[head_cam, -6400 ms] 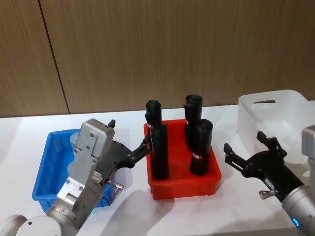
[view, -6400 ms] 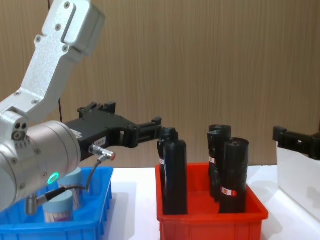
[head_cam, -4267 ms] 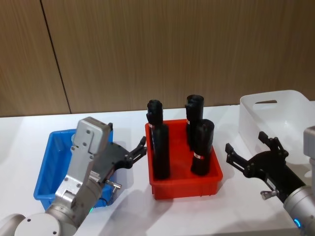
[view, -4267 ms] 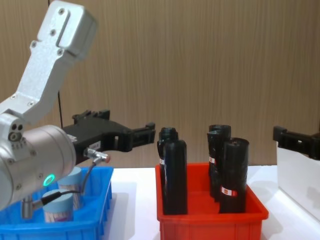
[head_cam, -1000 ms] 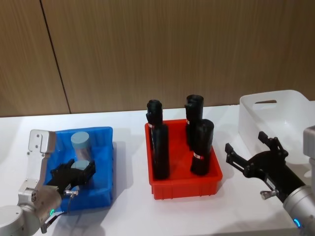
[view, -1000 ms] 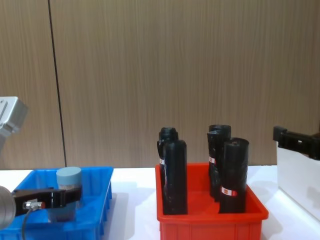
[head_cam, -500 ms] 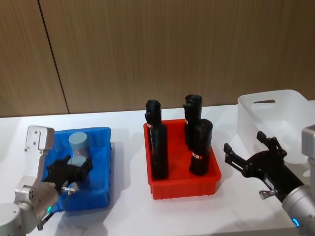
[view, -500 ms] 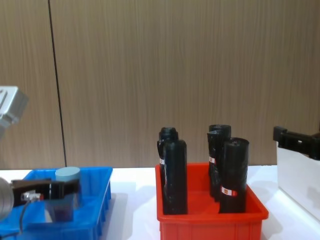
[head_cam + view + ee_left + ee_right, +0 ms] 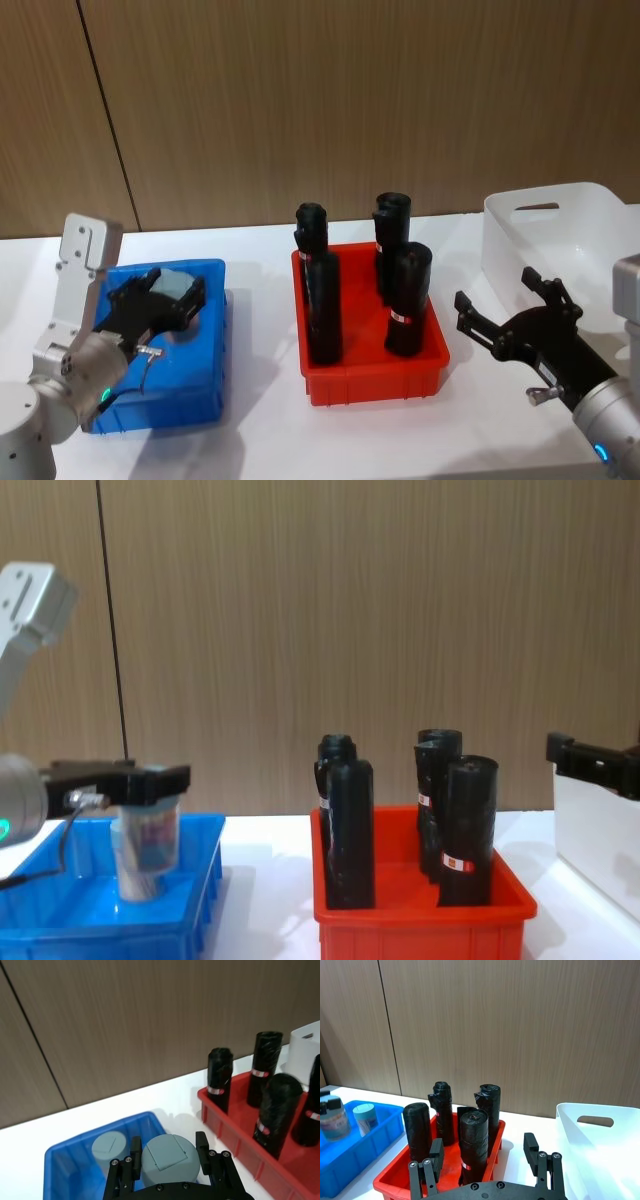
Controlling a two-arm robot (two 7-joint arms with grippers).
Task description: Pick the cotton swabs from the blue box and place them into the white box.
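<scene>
Nearest on the right, the right gripper (image 9: 492,288) hangs low over the table (image 9: 270,440) with its fingers spread wide and nothing between them. It sits just in front of the white box (image 9: 505,250), which suggests it is parked and waiting, not working.

On the left, the left gripper (image 9: 160,780) is closed around one tub of the cotton swabs (image 9: 169,1159), a finger on either side of the pale lid. That side grip keeps the tub upright. Its top stands above the rim of the blue box (image 9: 160,418), and its base looks to be well off the floor, ready to clear the wall. A second tub (image 9: 110,1146) stands in the blue box just beyond.

The red bin (image 9: 375,385) of tall black cylinders (image 9: 322,310) sits between the two boxes, so the carry probably has to pass above them. The white box lies far right, with no tub visible in it.
</scene>
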